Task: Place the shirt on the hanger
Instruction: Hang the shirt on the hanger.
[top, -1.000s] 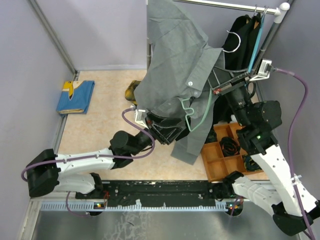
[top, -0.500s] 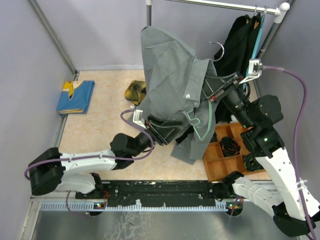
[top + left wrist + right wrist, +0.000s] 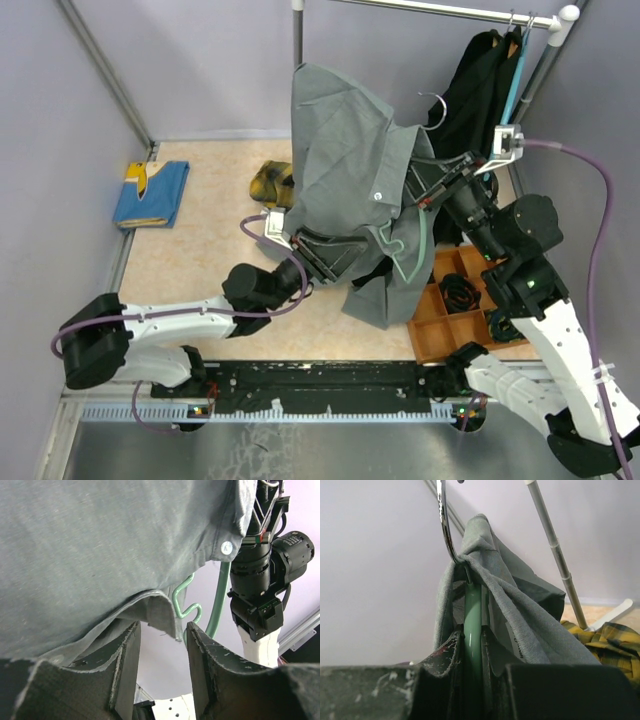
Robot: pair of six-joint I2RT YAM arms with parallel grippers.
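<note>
Shirt [image 3: 340, 150] hangs limp and light, so the half-open left gripper [image 3: 161, 635] should pinch its hem while the right gripper [image 3: 471, 642] clamps the stiff hanger [image 3: 472, 610] below its hook.

One overhead, two wrist close-ups.
The top camera looks down from behind the arm bases [image 3: 190, 372] onto the counter [image 3: 200, 235]; the left wrist camera peers up close under the grey shirt [image 3: 100, 545]; the right sights along the hanger [image 3: 472, 615]; all share that shirt.

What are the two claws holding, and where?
Right gripper clamps the hanger just below its hook. Left gripper holds nothing; its open jaws flank the shirt hem.
</note>
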